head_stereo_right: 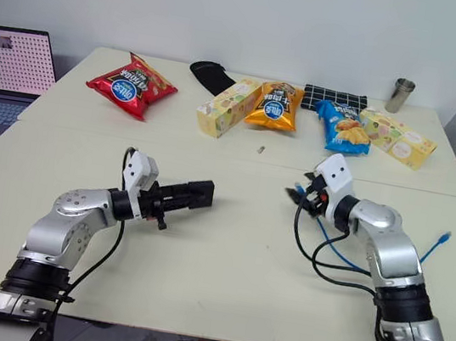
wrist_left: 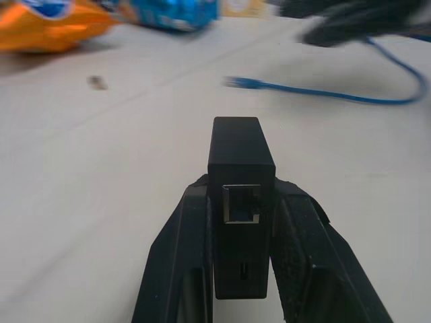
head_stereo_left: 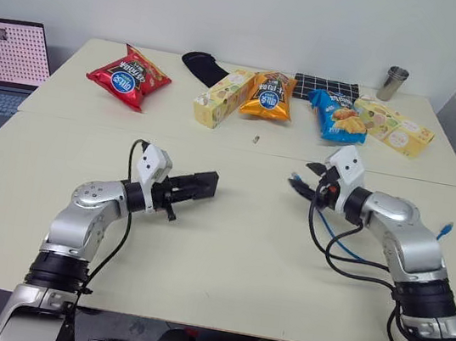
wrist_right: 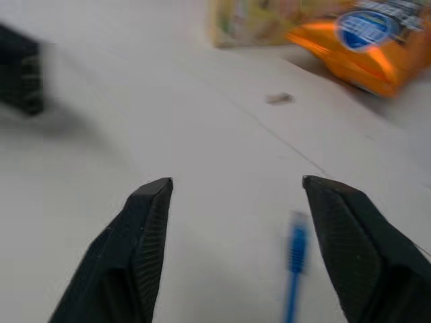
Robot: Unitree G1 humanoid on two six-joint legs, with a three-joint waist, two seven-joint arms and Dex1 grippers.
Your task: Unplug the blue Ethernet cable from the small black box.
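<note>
Now the left gripper, left of centre in the head view, has its jaws closed on the small black box, held clear above the surface. In the left wrist view the box sits clamped between the two black fingers, and its socket faces the camera with nothing plugged into it.

Right of centre in the head view, the right gripper has its jaws spread wide and grips nothing; in the right wrist view its two fingertips stand well apart, with pale surface between them. The two grippers point toward each other, a clear gap of bare surface between them.

The blue Ethernet cable lies loose on the surface at the right of the frame, apart from the box. One plug shows in the right wrist view between the open fingertips, blurred; whether it touches the surface cannot be told. The other end rests near the right edge of the frame.

Along the far side, at the top of the frame, lie a red snack bag, an orange snack bag and a blue snack bag, with a metal cup at upper right. A laptop stands at the left edge.
</note>
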